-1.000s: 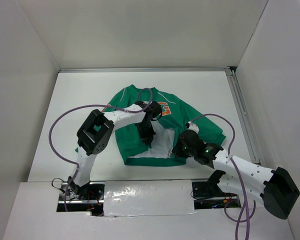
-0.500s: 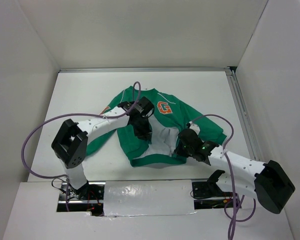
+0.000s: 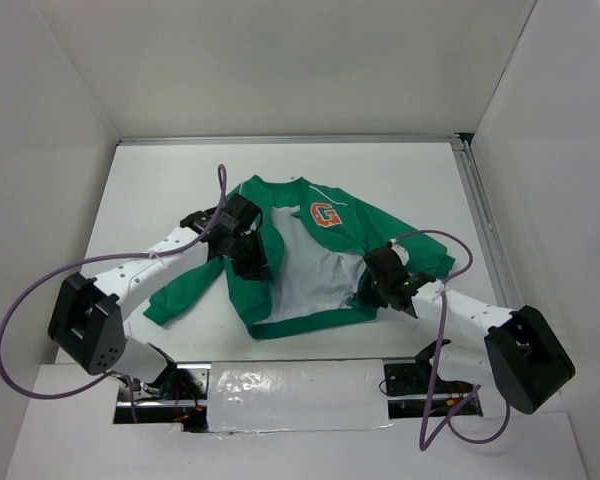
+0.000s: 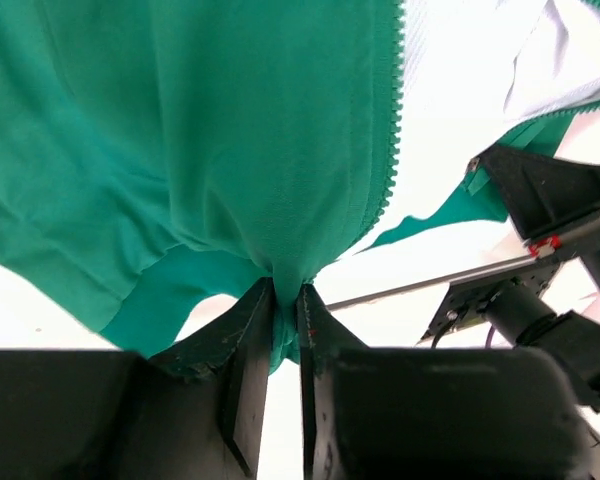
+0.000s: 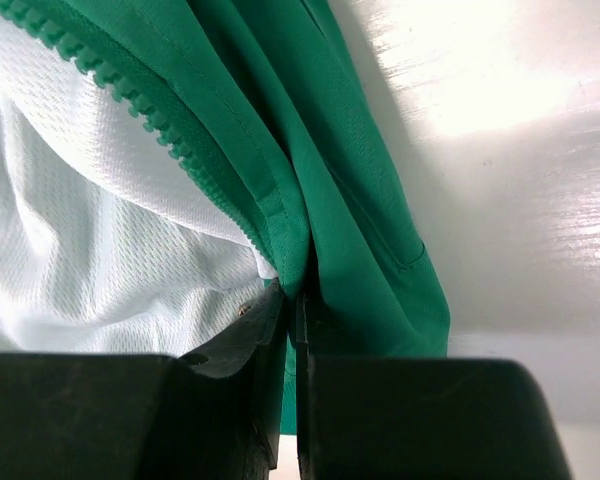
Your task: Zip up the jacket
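A white table [image 3: 180, 180] lies inside plain white walls [image 3: 300, 60]. A metal rail [image 3: 480, 220] runs along the table's right edge. A strip of shiny silver tape [image 3: 295, 385] lies across the near edge, on a white ledge [image 3: 80, 440].

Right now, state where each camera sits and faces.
Top external: above and behind, looking down on the jacket; left arm, right arm show.
Left wrist: on the left gripper, facing green fabric, zipper teeth; fingers show.
Right wrist: on the right gripper, facing white lining; fingers show.
Shared: both wrist views show the jacket pinched.
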